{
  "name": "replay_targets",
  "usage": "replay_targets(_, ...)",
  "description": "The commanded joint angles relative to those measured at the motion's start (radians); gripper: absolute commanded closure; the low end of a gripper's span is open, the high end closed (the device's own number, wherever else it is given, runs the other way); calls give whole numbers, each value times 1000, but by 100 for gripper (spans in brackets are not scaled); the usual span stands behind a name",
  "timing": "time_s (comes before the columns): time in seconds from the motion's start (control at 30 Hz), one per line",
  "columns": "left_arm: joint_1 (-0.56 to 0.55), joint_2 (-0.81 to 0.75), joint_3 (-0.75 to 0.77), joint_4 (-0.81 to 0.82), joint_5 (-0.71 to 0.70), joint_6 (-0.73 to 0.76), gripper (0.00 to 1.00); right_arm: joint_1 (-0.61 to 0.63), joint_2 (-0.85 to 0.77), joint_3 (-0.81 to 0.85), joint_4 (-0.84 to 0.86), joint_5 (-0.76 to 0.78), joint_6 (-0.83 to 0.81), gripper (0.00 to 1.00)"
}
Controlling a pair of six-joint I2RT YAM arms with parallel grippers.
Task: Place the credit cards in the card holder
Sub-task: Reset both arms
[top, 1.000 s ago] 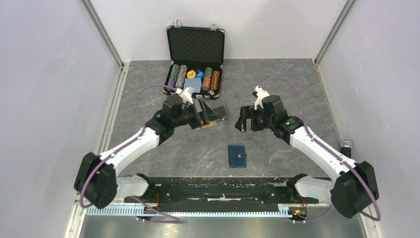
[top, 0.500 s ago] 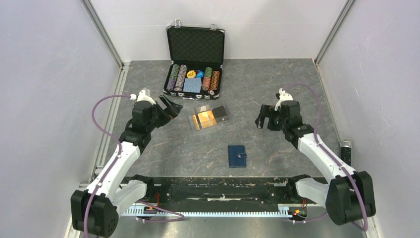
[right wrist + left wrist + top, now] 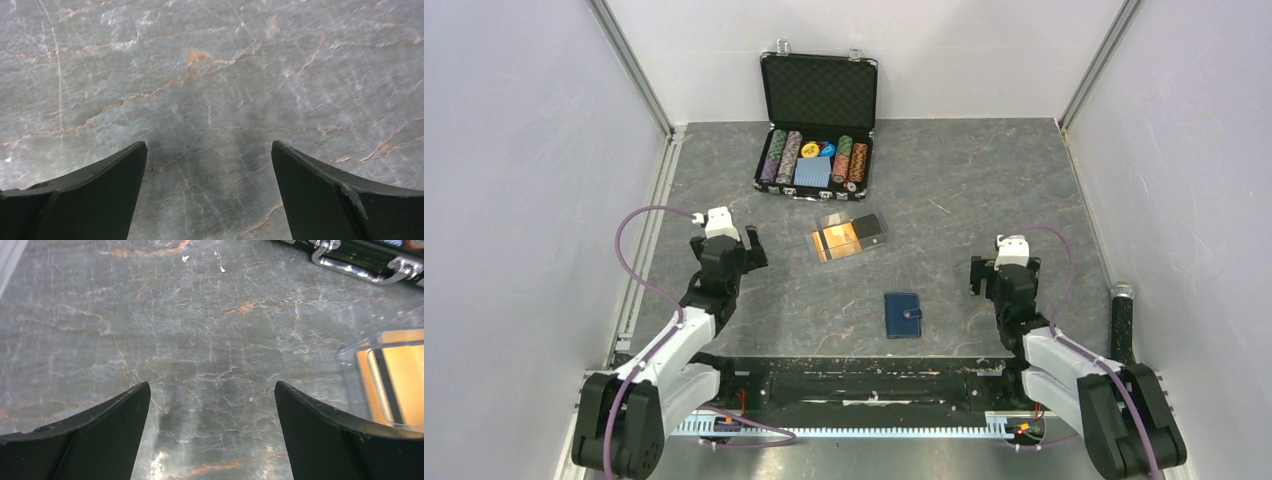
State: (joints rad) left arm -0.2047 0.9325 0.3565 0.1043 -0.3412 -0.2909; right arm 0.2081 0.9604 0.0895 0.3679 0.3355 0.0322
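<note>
The credit cards, a gold-orange one (image 3: pixel 833 241) and a dark one (image 3: pixel 870 231), lie in a clear plastic tray (image 3: pixel 819 221) at the table's middle. The tray's corner and a gold-orange card (image 3: pixel 400 375) show at the right edge of the left wrist view. The card holder (image 3: pixel 903 314), a navy wallet with a snap tab, lies closed in front of the tray. My left gripper (image 3: pixel 724 250) is open and empty over bare table, left of the tray. My right gripper (image 3: pixel 1002 272) is open and empty over bare table, right of the card holder.
An open black briefcase (image 3: pixel 816 90) with poker chips and a blue deck stands at the back; its metal handle (image 3: pixel 360 262) shows in the left wrist view. A black cylinder (image 3: pixel 1121 320) lies by the right wall. Aluminium posts frame the cell.
Both arms have pulled back from the table's middle towards their bases. The left gripper has left the tray, moving left and nearer. The right gripper has moved right and nearer.
</note>
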Motion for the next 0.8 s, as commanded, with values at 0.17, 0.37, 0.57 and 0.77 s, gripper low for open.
replay_targets(0.17,25,209,-67,446,45,347,0,-8,196,-127,667,83,-170,2)
replay_targets(0.37,69,374,-13,632,141,344,0,-10,306,-67,757,71,-246,2)
replay_targets(0.57,148,508,5,746,248,302,0,-90,392,-125,935,-48,-222,2)
replay_targets(0.77,157,532,-67,896,241,269,0,-96,423,-170,1045,-65,-224,2)
